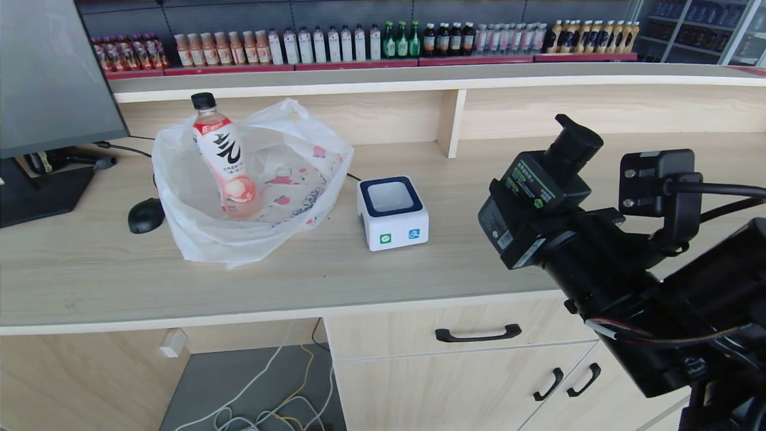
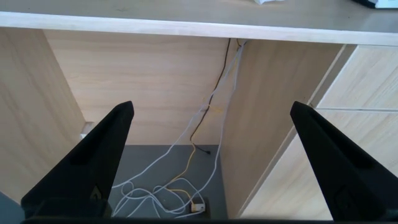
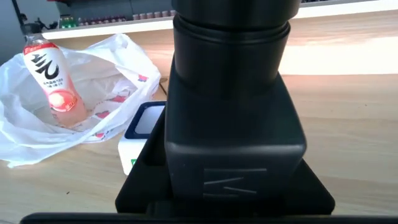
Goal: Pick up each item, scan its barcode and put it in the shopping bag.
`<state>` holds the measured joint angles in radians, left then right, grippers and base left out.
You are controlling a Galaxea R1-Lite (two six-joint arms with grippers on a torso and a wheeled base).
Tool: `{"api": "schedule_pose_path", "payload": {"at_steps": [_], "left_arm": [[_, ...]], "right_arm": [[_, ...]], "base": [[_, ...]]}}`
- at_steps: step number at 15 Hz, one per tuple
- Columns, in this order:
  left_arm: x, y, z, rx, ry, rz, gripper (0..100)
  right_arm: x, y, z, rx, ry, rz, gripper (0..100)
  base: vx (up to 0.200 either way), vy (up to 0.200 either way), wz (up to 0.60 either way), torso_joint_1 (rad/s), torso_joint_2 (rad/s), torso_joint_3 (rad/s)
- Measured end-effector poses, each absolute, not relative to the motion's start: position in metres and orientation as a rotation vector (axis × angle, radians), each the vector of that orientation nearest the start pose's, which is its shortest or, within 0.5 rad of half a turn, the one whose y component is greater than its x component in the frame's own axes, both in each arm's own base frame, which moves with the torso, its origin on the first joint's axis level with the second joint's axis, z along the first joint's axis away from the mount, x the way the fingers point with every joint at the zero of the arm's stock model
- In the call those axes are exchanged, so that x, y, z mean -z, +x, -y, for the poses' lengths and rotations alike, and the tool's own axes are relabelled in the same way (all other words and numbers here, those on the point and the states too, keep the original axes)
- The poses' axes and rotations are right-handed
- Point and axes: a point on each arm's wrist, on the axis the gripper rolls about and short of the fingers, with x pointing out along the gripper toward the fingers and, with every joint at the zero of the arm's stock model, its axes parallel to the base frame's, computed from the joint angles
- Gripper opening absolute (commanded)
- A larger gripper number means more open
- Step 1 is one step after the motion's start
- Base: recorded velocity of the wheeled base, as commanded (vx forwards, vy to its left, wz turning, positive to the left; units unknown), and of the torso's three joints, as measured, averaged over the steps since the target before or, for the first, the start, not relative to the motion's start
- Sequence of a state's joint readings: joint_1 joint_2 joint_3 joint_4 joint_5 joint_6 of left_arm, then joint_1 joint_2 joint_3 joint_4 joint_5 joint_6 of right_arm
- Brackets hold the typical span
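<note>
already standing inside the white plastic shopping bag (image 1: 179,179) is a pink peach-drink bottle (image 1: 224,161), tilted slightly, so one item is judged to be packed. the bag is spread on the pale wood counter (image 1: 419,269) with its mouth wide, ready for things to be dropped in. just beside it a small white barcode scanner (image 1: 393,212) is set window-up, so that an item can be passed over it. a black blocky object (image 1: 562,161) with a round top is carried at the end of the right arm, to the right of the scanner and apart from it. the right pincer (image 1: 541,200) is clamped on it. the left pincer (image 2: 211,106) is held apart and empty, low before the counter's open underside, where cables (image 2: 168,193) are coiled on the floor. a mouse (image 1: 145,215) and a monitor (image 1: 54,72) are placed by the bag. bottled drinks (image 1: 359,45) are lined along a shelf behind.
</note>
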<state>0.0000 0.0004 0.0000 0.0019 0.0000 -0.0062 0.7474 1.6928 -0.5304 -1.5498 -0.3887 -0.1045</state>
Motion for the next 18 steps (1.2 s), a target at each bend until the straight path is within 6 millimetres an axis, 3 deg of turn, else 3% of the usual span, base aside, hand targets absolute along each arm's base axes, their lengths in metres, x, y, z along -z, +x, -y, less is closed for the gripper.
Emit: {"api": "schedule_pose_path", "payload": {"at_steps": [6,10,14,18], "left_arm": [[-0.075,-0.023,0.000,0.000,-0.015,-0.002,100],[-0.075,-0.023,0.000,0.002,-0.006,0.000,100],[-0.075,-0.023,0.000,0.001,-0.006,0.000,100],[-0.075,-0.023,0.000,0.002,-0.005,0.000,100]], "right_arm": [[-0.202,0.208,-0.167,-0.304,0.126,0.326,0],[-0.205,0.214,-0.160,-0.288,0.066,0.353,0],[-0.228,0.223,-0.169,-0.348,-0.029,0.427,0],[-0.267,0.241,-0.182,-0.412,-0.119,0.577,0]], "base": [[0.000,0.200,0.00,0.001,0.00,0.002],[0.000,0.000,0.00,0.000,0.00,0.000],[0.000,0.000,0.00,0.000,0.00,0.000],[0.000,0.000,0.00,0.000,0.00,0.000]]}}
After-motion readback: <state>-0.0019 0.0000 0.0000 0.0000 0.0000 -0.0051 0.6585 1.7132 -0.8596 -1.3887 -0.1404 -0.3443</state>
